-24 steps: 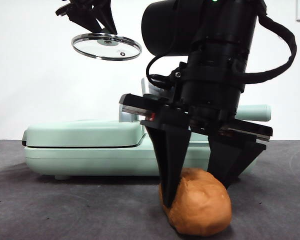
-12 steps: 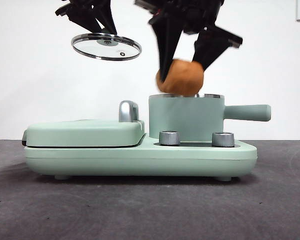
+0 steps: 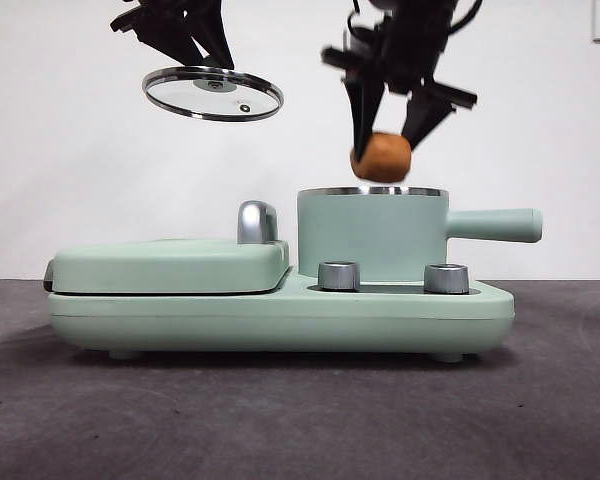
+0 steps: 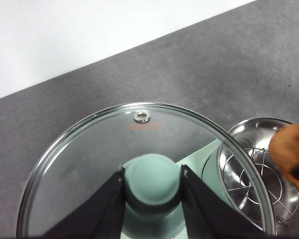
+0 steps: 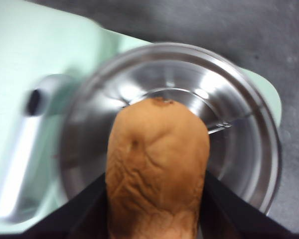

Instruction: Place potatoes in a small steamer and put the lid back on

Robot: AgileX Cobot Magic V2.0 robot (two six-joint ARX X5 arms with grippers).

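Note:
The mint-green small steamer (image 3: 372,235) stands open at the right of the appliance, its handle pointing right. My right gripper (image 3: 387,135) is shut on the orange-brown potato (image 3: 381,157) and holds it just above the steamer's steel rim. In the right wrist view the potato (image 5: 157,164) hangs over the shiny pot interior (image 5: 239,139). My left gripper (image 3: 185,50) is shut on the knob (image 4: 152,181) of the glass lid (image 3: 213,93) and holds it high at the upper left. In the left wrist view the lid (image 4: 89,149) fills the frame, with the steamer (image 4: 254,169) and potato (image 4: 291,149) beyond.
The flat mint-green griddle (image 3: 170,268) with its closed cover sits left of the steamer, with a chrome latch (image 3: 257,222) between them. Two steel dials (image 3: 339,276) (image 3: 446,278) sit on the base front. A wire rack (image 4: 256,174) lies inside the pot. The table (image 3: 280,420) is dark grey.
My right gripper lifted the potato from the table in front of the appliance and carried it back over the steamer's opening. The left gripper and lid have not moved.

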